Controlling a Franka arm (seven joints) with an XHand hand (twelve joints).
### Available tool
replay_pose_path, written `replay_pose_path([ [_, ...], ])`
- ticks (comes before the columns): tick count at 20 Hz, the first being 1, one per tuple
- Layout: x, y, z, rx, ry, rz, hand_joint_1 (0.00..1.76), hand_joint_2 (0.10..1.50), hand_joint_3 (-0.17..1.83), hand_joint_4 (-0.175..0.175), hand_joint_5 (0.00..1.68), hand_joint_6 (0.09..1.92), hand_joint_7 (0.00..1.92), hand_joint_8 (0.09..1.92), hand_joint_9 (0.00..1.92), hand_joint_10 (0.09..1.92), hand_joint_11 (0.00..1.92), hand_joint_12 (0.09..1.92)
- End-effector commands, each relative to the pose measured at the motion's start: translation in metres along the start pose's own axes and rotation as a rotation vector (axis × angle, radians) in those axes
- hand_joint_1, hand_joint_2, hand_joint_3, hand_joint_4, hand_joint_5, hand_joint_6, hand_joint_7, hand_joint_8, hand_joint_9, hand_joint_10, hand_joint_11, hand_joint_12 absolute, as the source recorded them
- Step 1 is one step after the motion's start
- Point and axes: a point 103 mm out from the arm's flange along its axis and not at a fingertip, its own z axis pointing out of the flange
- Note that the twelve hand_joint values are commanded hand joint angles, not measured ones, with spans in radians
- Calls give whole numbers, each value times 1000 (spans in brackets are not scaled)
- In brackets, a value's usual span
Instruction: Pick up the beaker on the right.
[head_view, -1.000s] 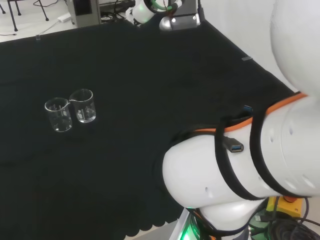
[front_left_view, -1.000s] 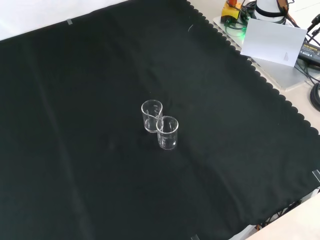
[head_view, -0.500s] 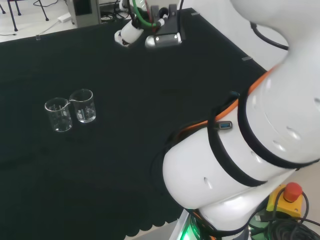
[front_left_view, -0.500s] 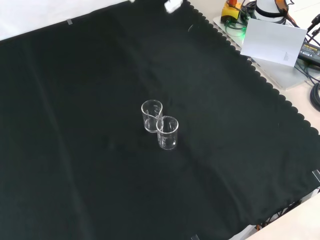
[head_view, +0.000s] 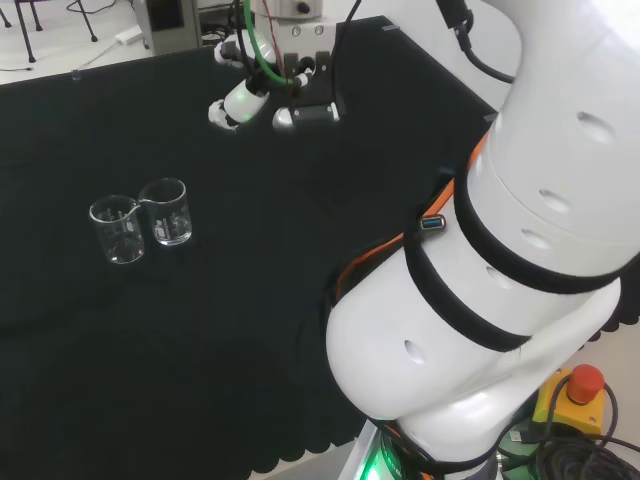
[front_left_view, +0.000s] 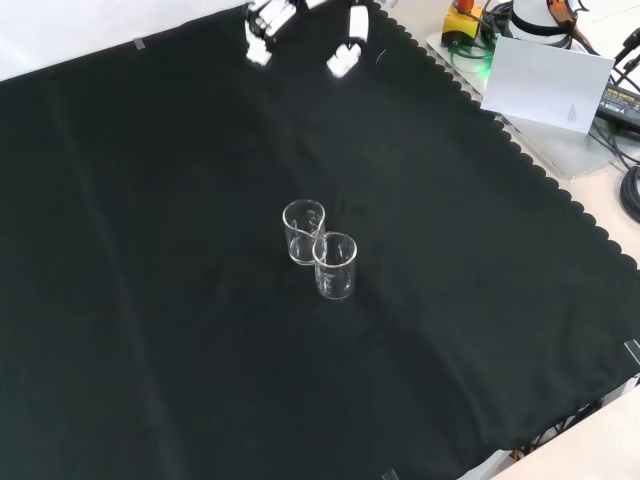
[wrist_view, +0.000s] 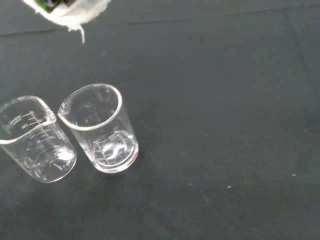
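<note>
Two empty glass beakers sit touching mid tabletop (front_left_view: 150, 330); ours is the right beaker (head_view: 167, 211) in head view. Our hand (head_view: 262, 92) hovers well apart w/ fingers (front_left_view: 347, 58) spread, holding nothing. Imo approach from the free side so we don't bump the left beaker (head_view: 118, 229).

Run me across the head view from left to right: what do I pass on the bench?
Left beaker → right beaker, the two standing rim to rim → the hand, above the cloth and farther back, its fingers fairly straight and holding nothing → the arm's own white links.
</note>
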Motion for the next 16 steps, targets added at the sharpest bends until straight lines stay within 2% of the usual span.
replay_pose_path([
  [1, 9, 17, 36, 10, 26, -69, 800, 560, 685, -38, 233, 87, 194, 608, 291, 697, 0, 1150],
  [4, 13, 22, 48, 23, 49, -84, 818, 543, 677, -40, 234, 87, 215, 616, 314, 697, 0, 1184],
  [5, 6, 27, 53, 24, 58, -94, 821, 540, 676, -40, 235, 87, 220, 618, 319, 697, 0, 1187],
  [12, 8, 52, 90, 94, 127, -142, 830, 523, 674, -39, 236, 87, 238, 624, 323, 693, 0, 1201],
  [16, 8, 65, 104, 107, 152, -170, 833, 516, 675, -39, 238, 87, 238, 624, 313, 691, 0, 1200],
])
